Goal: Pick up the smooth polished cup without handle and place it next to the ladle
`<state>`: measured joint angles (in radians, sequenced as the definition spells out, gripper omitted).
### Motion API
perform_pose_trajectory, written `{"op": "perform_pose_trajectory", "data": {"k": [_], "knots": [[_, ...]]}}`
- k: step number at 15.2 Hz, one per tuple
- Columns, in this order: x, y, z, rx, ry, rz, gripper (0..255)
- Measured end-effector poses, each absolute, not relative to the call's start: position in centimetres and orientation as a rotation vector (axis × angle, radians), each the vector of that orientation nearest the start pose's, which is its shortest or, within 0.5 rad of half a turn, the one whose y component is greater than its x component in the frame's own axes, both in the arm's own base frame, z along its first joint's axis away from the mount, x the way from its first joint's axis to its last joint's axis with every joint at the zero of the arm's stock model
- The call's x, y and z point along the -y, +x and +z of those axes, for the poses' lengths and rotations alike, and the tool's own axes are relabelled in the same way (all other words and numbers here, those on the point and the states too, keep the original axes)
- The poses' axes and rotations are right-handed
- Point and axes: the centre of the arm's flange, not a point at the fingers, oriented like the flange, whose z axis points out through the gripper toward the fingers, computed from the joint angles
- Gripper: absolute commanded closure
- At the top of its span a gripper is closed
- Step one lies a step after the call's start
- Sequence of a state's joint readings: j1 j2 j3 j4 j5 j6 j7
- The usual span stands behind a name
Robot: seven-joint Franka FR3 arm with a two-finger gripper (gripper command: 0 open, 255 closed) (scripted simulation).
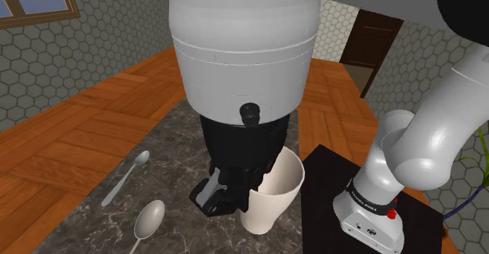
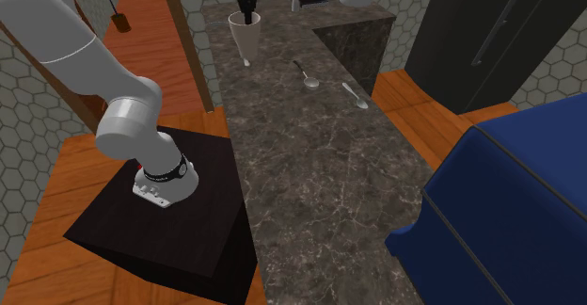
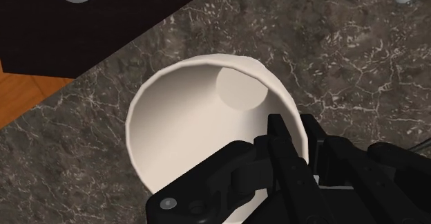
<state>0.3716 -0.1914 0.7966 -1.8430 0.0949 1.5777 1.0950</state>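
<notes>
A: A dark, white-veined marble countertop (image 2: 310,181) is seen running long through the room. The walls are covered in hexagon tile (image 1: 94,48), and a wooden floor (image 1: 70,143) is laid in a herringbone pattern.

B: A wood-framed window (image 1: 35,1) is noted at the shoulder view's upper left, and a dark door (image 1: 372,45) at its upper right. The black stand (image 2: 160,228) is set against the counter's edge.

A: And the cup (image 1: 278,197)! Cream-coloured and handleless, it is found at the counter's edge nearest the stand.

B: It is kept upright, with the long axis vertical, the mouth turned up and the walls tapered to a narrow base.

A: The gripper (image 3: 295,122) is set on the rim, and the wall is pinched between the fingers (image 3: 280,140), one inside and one outside.

B: Whether the base is touching the marble cannot be told. The ladle (image 1: 149,217) is laid near the cup, apart from it, at the shoulder view's left. A slimmer spoon (image 1: 129,178) is seen beyond.
</notes>
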Motion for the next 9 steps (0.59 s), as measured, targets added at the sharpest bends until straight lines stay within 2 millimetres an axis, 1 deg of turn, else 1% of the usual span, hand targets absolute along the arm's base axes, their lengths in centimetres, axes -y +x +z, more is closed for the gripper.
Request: {"op": "perform_pose_trajectory", "data": {"k": [9], "knots": [[-48.0,16.3,51.9,0.078,-3.276,0.030,255]]}}
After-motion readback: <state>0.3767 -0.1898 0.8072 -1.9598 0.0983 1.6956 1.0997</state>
